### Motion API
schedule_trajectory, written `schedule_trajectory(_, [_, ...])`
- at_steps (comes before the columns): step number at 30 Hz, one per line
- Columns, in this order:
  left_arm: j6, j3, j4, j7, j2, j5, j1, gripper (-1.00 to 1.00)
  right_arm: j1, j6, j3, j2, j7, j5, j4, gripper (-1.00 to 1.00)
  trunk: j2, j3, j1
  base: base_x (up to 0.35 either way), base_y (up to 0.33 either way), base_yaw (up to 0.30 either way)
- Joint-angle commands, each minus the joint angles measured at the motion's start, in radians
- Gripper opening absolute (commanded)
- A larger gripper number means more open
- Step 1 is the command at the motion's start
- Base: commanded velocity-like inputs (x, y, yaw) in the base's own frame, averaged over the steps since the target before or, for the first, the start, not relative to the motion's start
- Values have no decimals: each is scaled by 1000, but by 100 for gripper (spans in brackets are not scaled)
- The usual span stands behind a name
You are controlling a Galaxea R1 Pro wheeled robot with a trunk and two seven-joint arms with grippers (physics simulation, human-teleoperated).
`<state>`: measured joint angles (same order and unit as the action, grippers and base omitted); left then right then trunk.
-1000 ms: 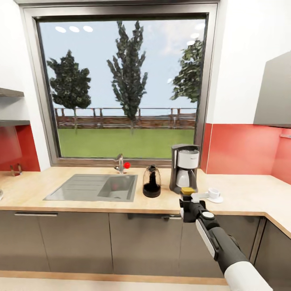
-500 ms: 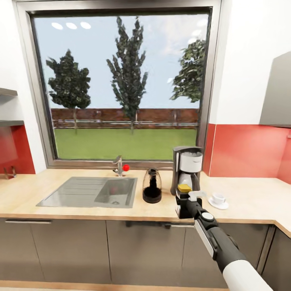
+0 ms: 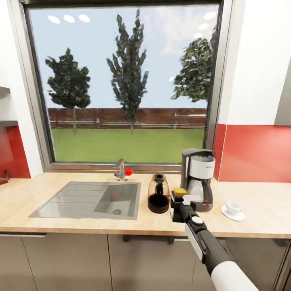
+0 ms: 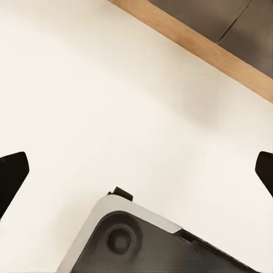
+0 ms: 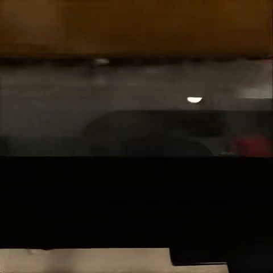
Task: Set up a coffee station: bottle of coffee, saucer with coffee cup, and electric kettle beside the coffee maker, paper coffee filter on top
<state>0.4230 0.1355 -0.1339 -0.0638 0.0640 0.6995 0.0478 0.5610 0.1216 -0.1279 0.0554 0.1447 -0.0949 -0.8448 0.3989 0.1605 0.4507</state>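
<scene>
In the head view my right gripper (image 3: 178, 207) is shut on the bottle of coffee (image 3: 180, 192), dark with a gold cap, held upright just before the countertop's (image 3: 72, 224) front edge. Behind it stand the glass electric kettle (image 3: 158, 194) and, to its right, the coffee maker (image 3: 198, 178). Further right the white coffee cup (image 3: 233, 207) sits on the saucer (image 3: 238, 217). The paper coffee filter sits in the top of the coffee maker. In the left wrist view my left gripper (image 4: 136, 170) hangs open over pale floor, its dark fingertips (image 4: 11, 173) far apart.
A steel sink (image 3: 93, 200) with a tap (image 3: 120, 169) lies left of the kettle. Grey cabinet fronts (image 3: 101, 262) run below the worktop. Two shelf edges (image 3: 4, 121) peek in at far left; which is the kitchen shelf I cannot tell. The robot base (image 4: 148, 244) shows in the left wrist view.
The head view has closed in on the counter, so the camera moved. My right gripper still holds the bottle, which now lines up between the kettle and the coffee maker.
</scene>
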Motion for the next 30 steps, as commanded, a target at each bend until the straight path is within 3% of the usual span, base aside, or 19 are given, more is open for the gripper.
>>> schedule_trajectory(1, [2, 7, -1, -3, 1, 11, 1, 100, 0, -4, -4, 2, 21, -9, 1, -100, 1, 0, -1, 67, 60, 0])
schedule_trajectory(8, [3, 9, -1, -4, 0, 10, 1, 100, 0, -17, 13, -3, 38, -10, 5, -100, 1, 0, -1, 13, 12, 0])
schedule_trajectory(9, [3, 9, 0, -4, 0, 10, 1, 100, 0, -15, 37, -8, 28, -11, 6, -100, 1, 0, -1, 31, -50, 0])
schedule_trajectory(12, [3, 9, 14, -4, 0, 8, 1, 100, 0, -11, 47, -33, -35, -10, 8, -100, 1, 0, -1, 57, -142, 0])
schedule_trajectory(15, [6, 9, 19, -4, 0, 6, 1, 100, 0, -10, 48, -41, -64, -10, 21, -100, 1, 0, -1, 18, -44, 0])
schedule_trajectory(30, [5, 2, 20, -4, 3, 9, 1, 100, 0, -43, 48, -43, -80, 1, 59, -100, 1, 0, -1, 80, 29, 0])
